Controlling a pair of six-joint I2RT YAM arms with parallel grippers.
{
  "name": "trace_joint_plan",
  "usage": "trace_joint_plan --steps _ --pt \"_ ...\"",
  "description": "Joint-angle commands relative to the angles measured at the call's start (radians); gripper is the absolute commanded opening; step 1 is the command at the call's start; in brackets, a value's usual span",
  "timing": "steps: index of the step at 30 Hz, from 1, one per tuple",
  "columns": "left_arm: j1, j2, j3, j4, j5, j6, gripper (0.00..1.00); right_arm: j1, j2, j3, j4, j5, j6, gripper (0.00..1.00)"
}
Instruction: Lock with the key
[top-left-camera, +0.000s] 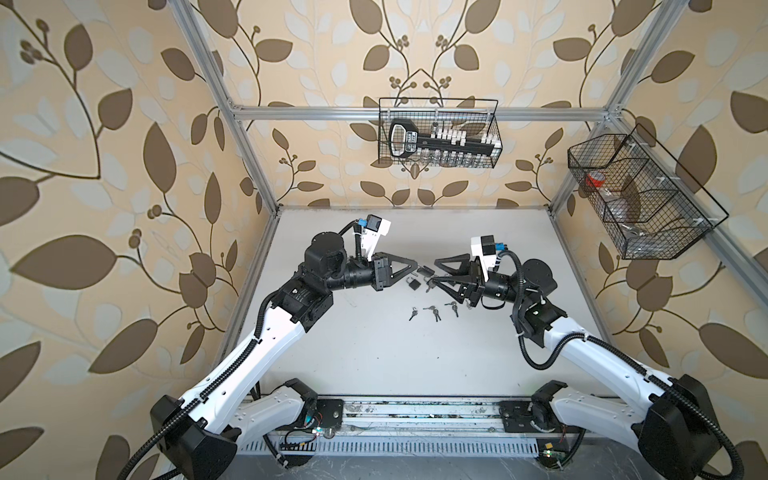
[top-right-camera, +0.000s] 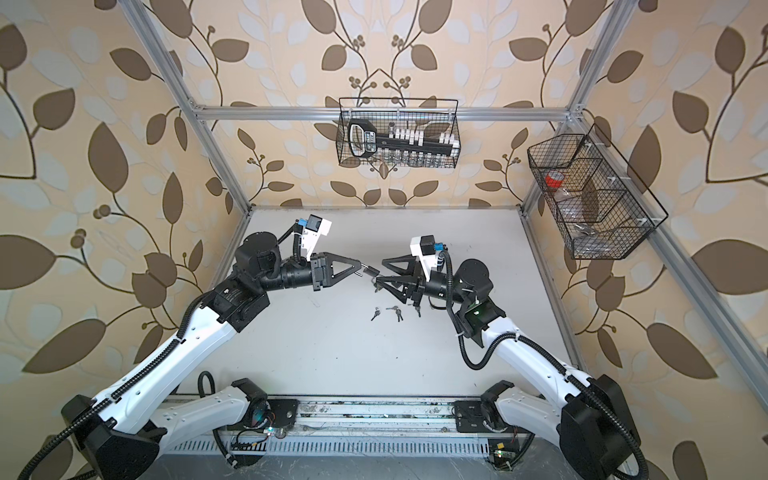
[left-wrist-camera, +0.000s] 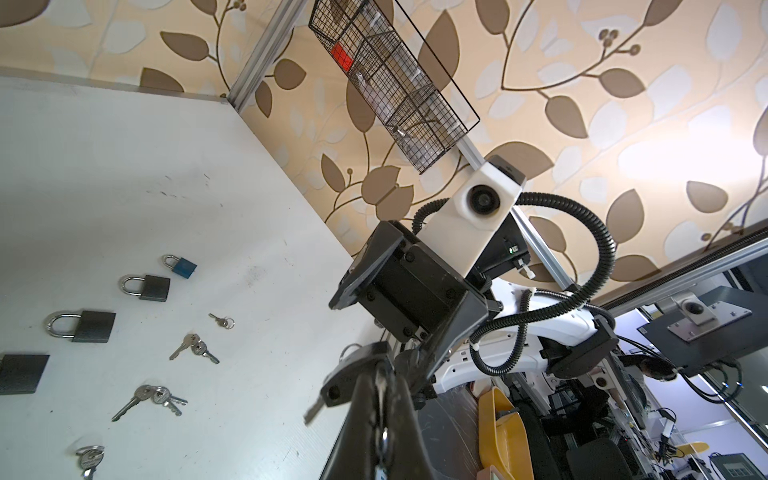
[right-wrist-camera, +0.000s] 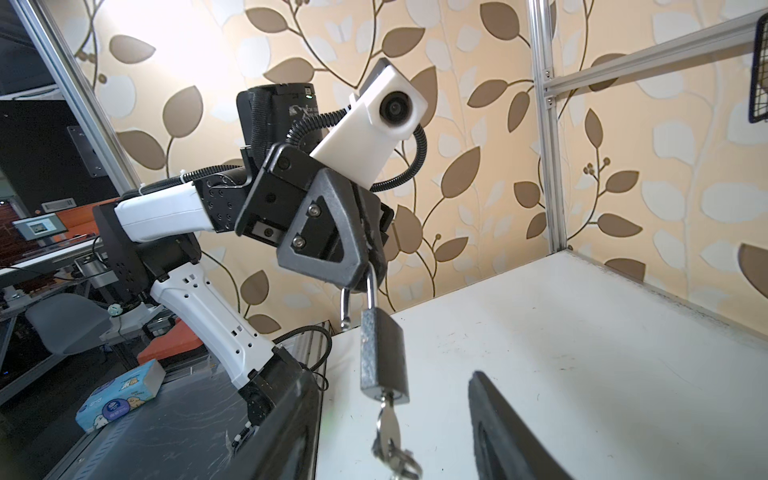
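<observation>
My left tool (right-wrist-camera: 368, 274) clamps the heavy padlock (right-wrist-camera: 382, 357) by its slick shackle (right-wrist-camera: 371, 293); the open right tool (top-left-camera: 433, 274) should pinch the rigid key (right-wrist-camera: 389, 428).

Both top views look steeply down from above the base rail (top-left-camera: 415, 415), facing the back wall (top-left-camera: 332, 174), and share the whole worktop (top-left-camera: 374, 353). The left wrist camera (right-wrist-camera: 395, 110) and right wrist camera (left-wrist-camera: 482, 201) sit close behind their jaws, facing each other; both frame the padlock (right-wrist-camera: 382, 357) between them at close range.
</observation>
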Motion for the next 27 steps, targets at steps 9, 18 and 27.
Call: trace_joint_plan --steps 9,18,27 --pt "0.005 -0.001 0.002 0.106 0.060 -0.030 0.00 0.024 0.053 0.066 0.039 -0.064 0.002 0.51" --pt "0.006 -0.006 -0.001 0.104 0.061 -0.033 0.00 0.034 0.064 0.068 0.040 -0.064 0.005 0.38" --pt "0.006 -0.015 -0.010 0.098 0.049 -0.027 0.00 0.038 0.064 0.067 0.039 -0.050 0.046 0.20"
